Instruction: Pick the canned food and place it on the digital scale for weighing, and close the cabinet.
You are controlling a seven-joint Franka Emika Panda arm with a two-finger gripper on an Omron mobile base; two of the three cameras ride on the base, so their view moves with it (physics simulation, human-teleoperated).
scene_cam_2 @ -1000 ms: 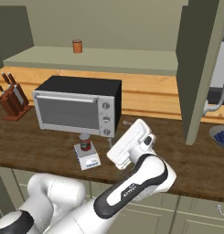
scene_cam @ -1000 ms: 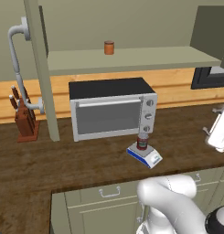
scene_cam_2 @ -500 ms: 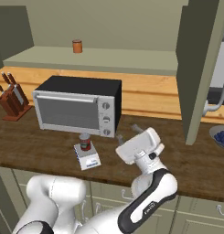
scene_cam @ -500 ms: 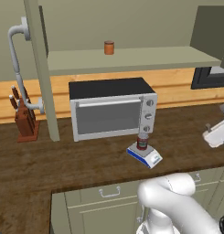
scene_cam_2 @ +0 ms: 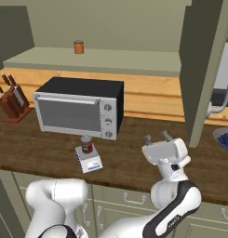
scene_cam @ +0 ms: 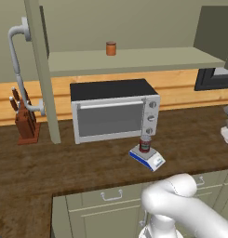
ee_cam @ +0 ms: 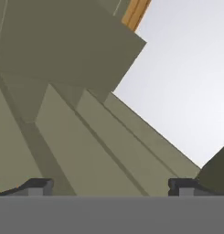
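Note:
The canned food (scene_cam: 144, 143) (scene_cam_2: 86, 144), dark red with a black-and-white label, stands upright on the small digital scale (scene_cam: 150, 160) (scene_cam_2: 89, 162) in front of the toaster oven. My gripper (scene_cam_2: 157, 136) (ee_cam: 111, 186) is open and empty, to the right of the scale, with its fingers pointing up toward the cabinet. The olive-green cabinet stands open: its right door (scene_cam_2: 202, 65) (scene_cam: 214, 30) juts out over the counter, and its left door (scene_cam: 42, 69) shows edge-on. The hand view looks up close at a panelled olive door (ee_cam: 63, 132).
A silver and black toaster oven (scene_cam: 113, 111) (scene_cam_2: 79, 108) sits behind the scale. An orange-brown cylinder (scene_cam: 110, 48) (scene_cam_2: 78, 46) stands on the cabinet shelf. A knife block (scene_cam: 25, 122) is at the left and a bowl of blueberries (scene_cam_2: 225, 138) at the right. The right door's curved handle (scene_cam_2: 213, 109) hangs near my hand.
My arm has swung to the right, away from the scale, and the hand has turned its fingers upward. The can stays on the scale. The gripper stays open.

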